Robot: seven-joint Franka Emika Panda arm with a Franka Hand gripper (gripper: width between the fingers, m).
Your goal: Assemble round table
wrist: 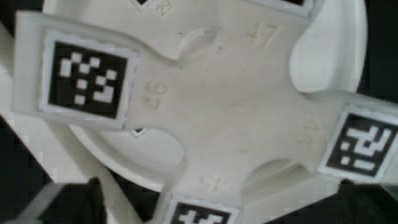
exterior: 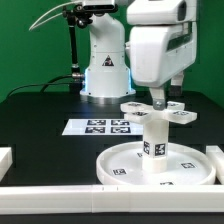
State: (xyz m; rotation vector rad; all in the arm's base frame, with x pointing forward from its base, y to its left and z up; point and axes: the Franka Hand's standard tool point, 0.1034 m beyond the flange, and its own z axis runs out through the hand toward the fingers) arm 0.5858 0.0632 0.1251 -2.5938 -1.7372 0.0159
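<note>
The cross-shaped foot (exterior: 153,108) sits on top of the upright leg (exterior: 153,143), which stands in the middle of the round disc (exterior: 120,160) at the near side of the table. The gripper (exterior: 159,99) is down at the foot; its jaws are open and do not clamp it. The marker board (exterior: 98,127) lies farther back, toward the exterior view's left.

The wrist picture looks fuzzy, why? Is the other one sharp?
Wrist view: the foot fills the picture from very close, so its edges and tags look soft. Exterior view: sharper, evenly lit, the disc bright against the dark table.
</note>
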